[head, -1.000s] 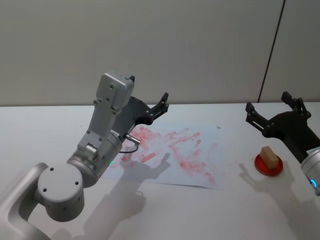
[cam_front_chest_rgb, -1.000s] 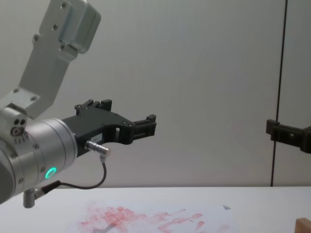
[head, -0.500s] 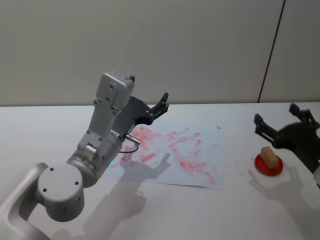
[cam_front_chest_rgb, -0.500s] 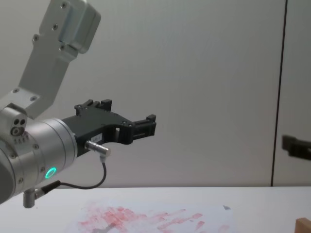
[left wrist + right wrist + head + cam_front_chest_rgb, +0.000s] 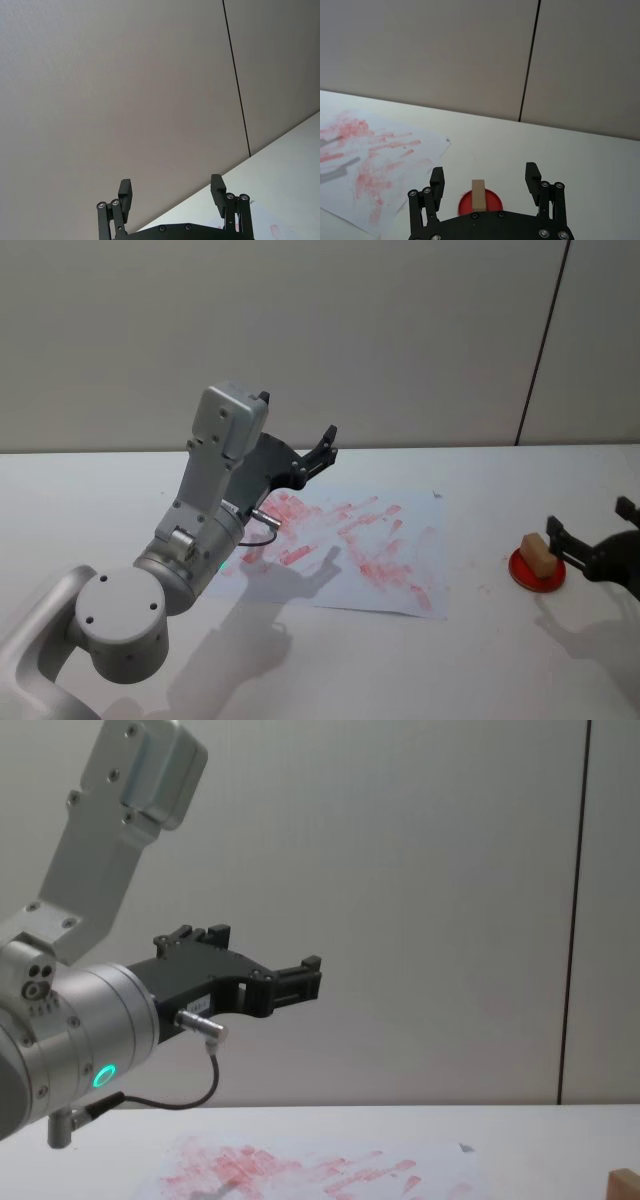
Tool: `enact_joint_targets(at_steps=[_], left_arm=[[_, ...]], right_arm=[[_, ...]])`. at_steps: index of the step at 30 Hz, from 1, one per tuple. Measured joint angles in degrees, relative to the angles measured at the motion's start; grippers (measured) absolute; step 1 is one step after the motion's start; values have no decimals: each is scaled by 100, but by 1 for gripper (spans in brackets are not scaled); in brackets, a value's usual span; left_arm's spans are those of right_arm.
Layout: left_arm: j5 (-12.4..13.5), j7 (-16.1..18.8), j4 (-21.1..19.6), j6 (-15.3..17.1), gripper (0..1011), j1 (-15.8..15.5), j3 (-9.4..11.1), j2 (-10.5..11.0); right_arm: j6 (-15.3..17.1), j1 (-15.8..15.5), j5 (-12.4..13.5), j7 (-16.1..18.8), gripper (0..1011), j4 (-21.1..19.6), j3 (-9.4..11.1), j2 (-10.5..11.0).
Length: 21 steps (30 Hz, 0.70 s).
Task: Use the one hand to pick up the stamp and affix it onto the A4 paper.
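The stamp (image 5: 538, 552), a small light-brown wooden block, stands upright on a round red ink pad (image 5: 537, 573) to the right of the A4 paper (image 5: 350, 550). The white sheet lies flat, smeared with red-pink prints. My right gripper (image 5: 590, 520) hangs open just right of the stamp, low over the table. In the right wrist view the stamp (image 5: 478, 194) sits ahead of the right gripper (image 5: 485, 175), roughly centred on its gap and apart from the fingers. My left gripper (image 5: 297, 416) is held open in the air above the paper's far left part, holding nothing.
The big left arm (image 5: 190, 540) with its green light and cable rises over the paper's left side. White table (image 5: 420, 670) stretches in front of the paper. A grey wall with a dark vertical seam (image 5: 542, 340) stands behind.
My right gripper has dropped and pulled back to the right, from high behind the stamp to low beside it, leaving the chest view. The left arm has not moved.
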Motion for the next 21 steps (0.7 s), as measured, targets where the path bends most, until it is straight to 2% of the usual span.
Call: enact_joint_targets(at_steps=[7, 21], left_arm=[[0, 0, 0, 0, 1001, 0, 0, 0], [0, 0, 0, 0, 1002, 0, 0, 0]], right_arm=[[31, 61, -155, 6, 1001, 220, 5, 3], [255, 571, -636, 515, 1001, 946, -188, -252]])
